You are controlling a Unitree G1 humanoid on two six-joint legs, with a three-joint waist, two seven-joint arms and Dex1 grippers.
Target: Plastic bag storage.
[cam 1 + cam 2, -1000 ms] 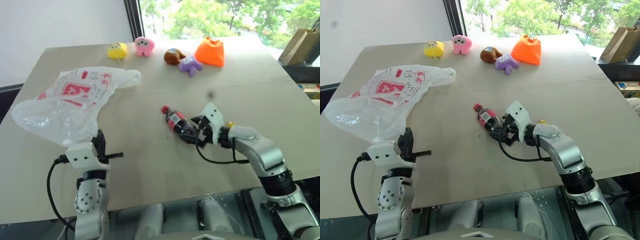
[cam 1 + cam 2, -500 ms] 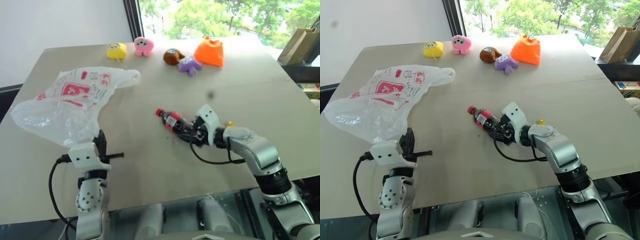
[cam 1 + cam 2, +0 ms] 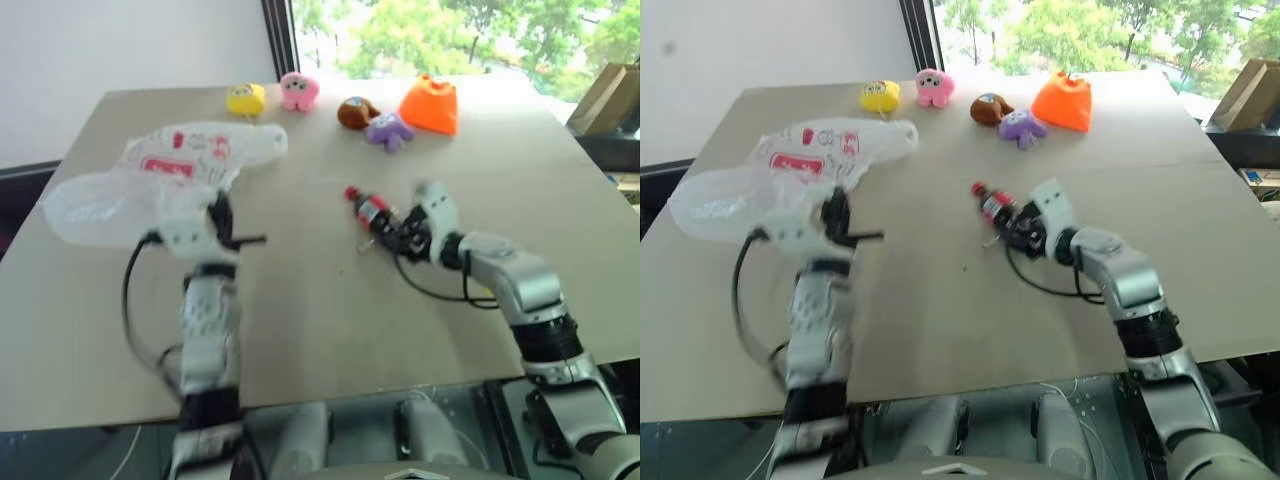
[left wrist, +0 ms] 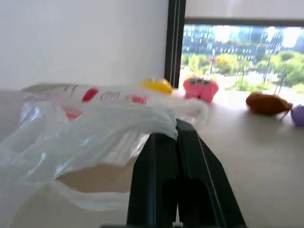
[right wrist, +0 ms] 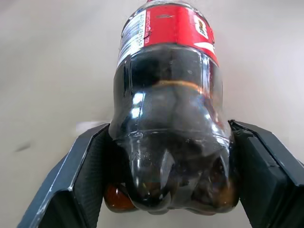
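The left gripper (image 4: 176,130) has its two black fingers pressed together, with a fold of the bag (image 3: 165,175) caught between them at the tips; in the left wrist view the thin film drapes over the fingertips and hangs off to one side. The gripper is held above the table (image 3: 300,320), over the table's left part.

The bag, crinkly translucent white film with red print, lies across the left part of the table. One bunched end points toward the far edge, near the yellow toy (image 3: 245,98). The other, broader end spreads toward the left edge. The part by the gripper is lifted off the surface; how much of the rest lies flat cannot be told.

The right gripper (image 5: 171,156) is clamped on the base of a bottle (image 3: 372,210). The right wrist view shows a finger against each side of the dark, ribbed bottom. The bottle carries a red label and a red cap. It lies near the table's middle, cap pointing toward the far left, well apart from the bag.

Along the far edge stand the yellow toy, a pink toy (image 3: 297,90), a brown toy (image 3: 354,111), a purple toy (image 3: 389,130) and an orange pouch (image 3: 431,105). The brown and purple toys are just beside each other.
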